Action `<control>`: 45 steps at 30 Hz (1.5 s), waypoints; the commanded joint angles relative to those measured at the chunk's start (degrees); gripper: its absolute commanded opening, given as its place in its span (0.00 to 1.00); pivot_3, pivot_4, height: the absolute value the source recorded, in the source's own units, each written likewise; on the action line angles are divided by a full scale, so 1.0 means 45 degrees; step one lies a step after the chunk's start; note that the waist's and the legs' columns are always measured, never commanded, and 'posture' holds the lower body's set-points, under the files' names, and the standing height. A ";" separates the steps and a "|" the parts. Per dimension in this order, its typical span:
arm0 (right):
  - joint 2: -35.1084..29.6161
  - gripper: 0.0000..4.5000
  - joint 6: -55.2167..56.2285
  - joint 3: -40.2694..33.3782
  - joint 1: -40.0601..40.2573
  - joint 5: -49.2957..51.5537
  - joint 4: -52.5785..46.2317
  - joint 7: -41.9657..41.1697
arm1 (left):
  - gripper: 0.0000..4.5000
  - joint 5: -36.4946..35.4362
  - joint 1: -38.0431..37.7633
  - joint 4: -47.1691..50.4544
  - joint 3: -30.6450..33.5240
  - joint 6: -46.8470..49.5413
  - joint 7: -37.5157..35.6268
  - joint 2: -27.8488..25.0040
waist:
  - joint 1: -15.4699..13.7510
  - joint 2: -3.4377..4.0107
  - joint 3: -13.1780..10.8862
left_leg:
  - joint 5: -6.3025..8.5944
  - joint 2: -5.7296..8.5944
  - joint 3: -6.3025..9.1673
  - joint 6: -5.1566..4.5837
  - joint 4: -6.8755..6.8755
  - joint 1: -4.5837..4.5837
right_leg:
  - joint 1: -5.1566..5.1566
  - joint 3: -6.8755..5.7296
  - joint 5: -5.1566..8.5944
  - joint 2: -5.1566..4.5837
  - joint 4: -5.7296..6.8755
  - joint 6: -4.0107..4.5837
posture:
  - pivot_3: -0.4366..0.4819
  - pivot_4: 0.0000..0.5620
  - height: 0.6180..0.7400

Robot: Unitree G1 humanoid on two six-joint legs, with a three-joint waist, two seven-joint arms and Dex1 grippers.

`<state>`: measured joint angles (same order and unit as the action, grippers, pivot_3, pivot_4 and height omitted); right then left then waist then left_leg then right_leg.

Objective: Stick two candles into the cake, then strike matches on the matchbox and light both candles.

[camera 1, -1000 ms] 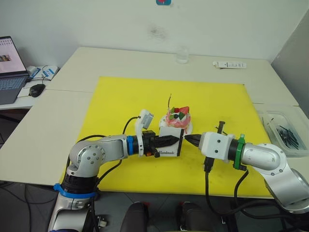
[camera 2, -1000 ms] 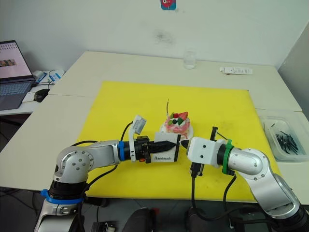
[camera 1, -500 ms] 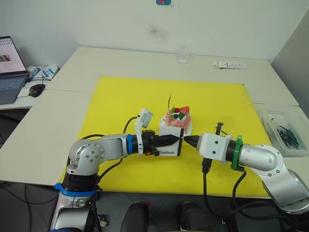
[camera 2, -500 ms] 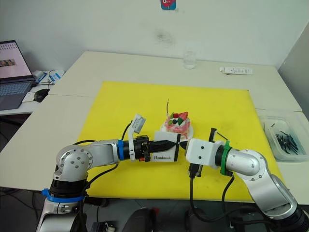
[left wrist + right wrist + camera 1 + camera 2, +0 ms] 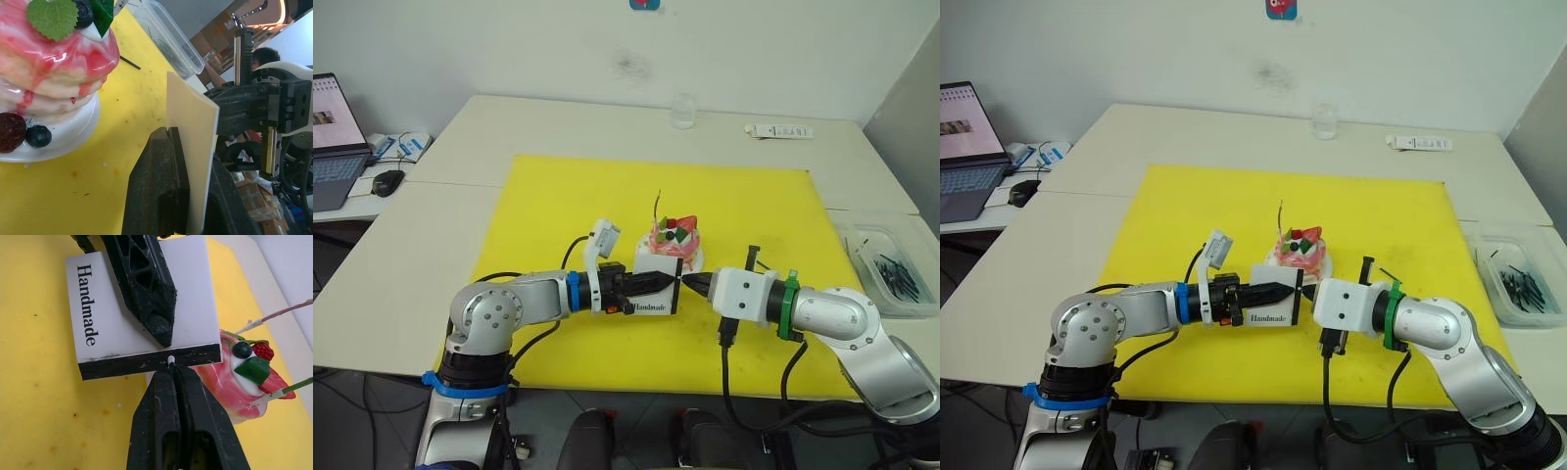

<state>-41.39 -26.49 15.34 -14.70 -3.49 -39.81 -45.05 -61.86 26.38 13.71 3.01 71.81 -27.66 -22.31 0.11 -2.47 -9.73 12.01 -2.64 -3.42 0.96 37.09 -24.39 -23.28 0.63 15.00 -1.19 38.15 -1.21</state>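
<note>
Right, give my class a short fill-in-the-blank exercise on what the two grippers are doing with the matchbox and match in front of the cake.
1. The left gripper is shut on the white ____.
2. The match in the right gripper has its white tip against the box's ____ strip.
3. The word printed on the matchbox is ____.
4. The cake stands on a ____ mat.

Missing words: matchbox; black; Handmade; yellow

Pale tables [image 5: 558,122] pushed together carry a yellow mat [image 5: 568,211]; glass [image 5: 682,111] and white strip [image 5: 779,131] far back; clear bin [image 5: 886,269] right; laptop [image 5: 335,137], mouse [image 5: 387,182] left.
</note>
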 commanded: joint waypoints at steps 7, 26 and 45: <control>-0.0427 0.01 0.0867 0.0848 -0.0554 -0.0286 0.0527 -0.0967 | 0.00 -0.0294 0.0683 0.0880 -0.0149 -0.0421 -0.0315 0.0457 | 0.0002 0.0000 0.0000 | 0.0000 0.0001 0.0000 0.0000 0.0003 0.0000 | 0.0000 -0.0001 0.0000 0.0000 0.0002 0.0000 | 0.48 0.27 0.89; -0.1236 0.01 0.0373 -0.0630 -0.1006 0.1705 0.0094 -0.2642 | 0.00 -0.0326 0.1899 0.1162 0.1313 -0.0948 -0.1424 -0.2360 | 0.0047 0.0012 -0.0010 | -0.0001 -0.0016 0.0009 0.0003 -0.0007 0.0011 | 0.0004 -0.0019 0.0004 0.0004 0.0017 0.0006 | 0.48 0.27 0.89; 0.0593 0.01 -0.1734 -0.0557 -0.3405 0.1398 0.0110 -0.0173 | 0.00 0.1473 -0.1949 0.0944 0.0334 -0.1881 -0.2904 -0.3603 | 0.0121 0.0015 -0.0014 | -0.0005 -0.0012 0.0003 0.0010 0.0002 0.0018 | -0.0030 -0.0009 0.0039 -0.0014 0.0107 0.0078 | 0.48 0.27 0.89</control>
<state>-39.06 -34.21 12.83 -28.45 3.89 -39.48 -47.61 -55.88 17.57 16.19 4.51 65.18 -39.55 -38.19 0.66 -2.41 -9.79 11.99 -2.69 -3.40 1.00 37.10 -24.31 -23.44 0.57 15.20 -1.26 38.69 -0.83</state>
